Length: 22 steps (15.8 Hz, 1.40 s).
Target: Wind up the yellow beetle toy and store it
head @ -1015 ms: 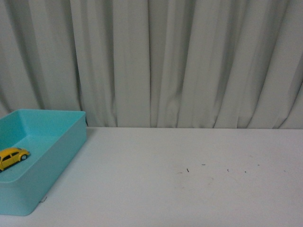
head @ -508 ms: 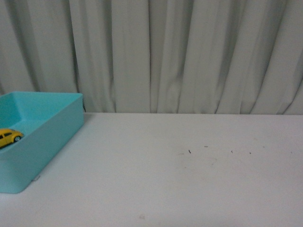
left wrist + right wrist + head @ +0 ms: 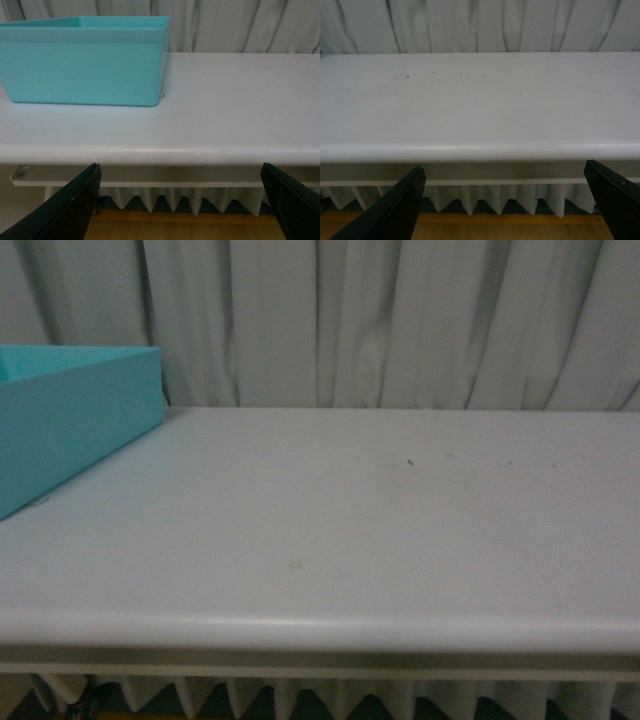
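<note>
The yellow beetle toy is hidden in every view now. A turquoise bin [image 3: 70,415] stands at the table's back left, and its outer walls and part of its inner wall show. The left wrist view faces the same bin [image 3: 85,70] side on from in front of the table's front edge. My left gripper [image 3: 182,210] hangs open in front of and below that edge, with nothing between its dark fingers [image 3: 70,210]. My right gripper [image 3: 505,210] is likewise open and empty, low before the table edge. Neither arm appears in the front view.
The white table [image 3: 380,530] has a rounded front edge [image 3: 320,635] and a few dark specks [image 3: 410,462]. Pale curtains [image 3: 400,320] hang behind it. A zigzag cloth skirt [image 3: 485,202] and wooden floor [image 3: 485,227] show beneath the table.
The front view has sunk lower: the table's front edge and skirt have come into sight, the bin has slid up and left, and the toy inside it has dropped out of sight.
</note>
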Tool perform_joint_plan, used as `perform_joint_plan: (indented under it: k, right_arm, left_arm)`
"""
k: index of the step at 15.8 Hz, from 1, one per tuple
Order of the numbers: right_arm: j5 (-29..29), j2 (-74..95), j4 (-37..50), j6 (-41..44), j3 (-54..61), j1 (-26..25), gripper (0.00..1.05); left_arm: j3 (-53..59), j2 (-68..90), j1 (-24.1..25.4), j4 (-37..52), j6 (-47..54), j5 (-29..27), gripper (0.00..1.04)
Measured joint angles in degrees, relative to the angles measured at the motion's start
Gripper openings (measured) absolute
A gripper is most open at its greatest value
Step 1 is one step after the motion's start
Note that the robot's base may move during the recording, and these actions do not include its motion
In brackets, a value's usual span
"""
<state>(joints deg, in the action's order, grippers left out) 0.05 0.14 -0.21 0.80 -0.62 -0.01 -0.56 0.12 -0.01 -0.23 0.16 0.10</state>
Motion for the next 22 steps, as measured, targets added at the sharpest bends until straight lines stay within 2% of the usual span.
perform_joint_plan:
  k: [22]
  right_arm:
    - [-0.04, 0.02, -0.04, -0.02, 0.0, 0.0, 0.98]
  left_arm:
    - [0.0, -0.02, 0.0, -0.02, 0.0, -0.11, 0.98]
